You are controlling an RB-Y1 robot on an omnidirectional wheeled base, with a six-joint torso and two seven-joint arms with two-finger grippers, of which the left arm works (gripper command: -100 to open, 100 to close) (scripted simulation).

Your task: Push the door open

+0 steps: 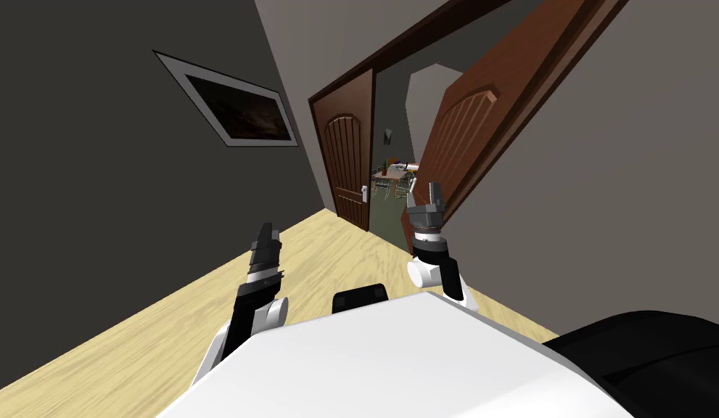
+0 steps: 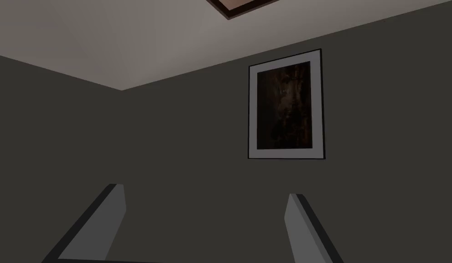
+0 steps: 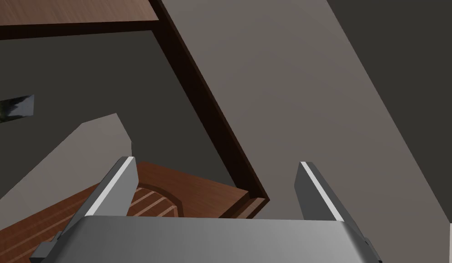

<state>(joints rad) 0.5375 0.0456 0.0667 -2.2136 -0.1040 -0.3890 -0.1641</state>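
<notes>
A double doorway stands ahead of me at the end of the hall. Its right brown door [image 1: 463, 138] is swung partly open into the room beyond; the left brown door [image 1: 348, 163] is shut and carries a small pale handle [image 1: 364, 191]. My right gripper [image 1: 421, 194] is raised in front of the open door's lower edge, open and holding nothing. In the right wrist view the top of that door [image 3: 174, 198] lies just beyond the open gripper [image 3: 215, 182], under the dark door frame [image 3: 206, 109]. My left gripper [image 1: 266, 234] is raised open toward the left wall.
The wooden floor [image 1: 205, 305] runs to the doorway. A dark wall with a framed picture [image 1: 238, 109] is on the left, a grey wall [image 1: 604, 203] close on the right. Through the gap a small table with chairs [image 1: 392, 178] stands in the far room.
</notes>
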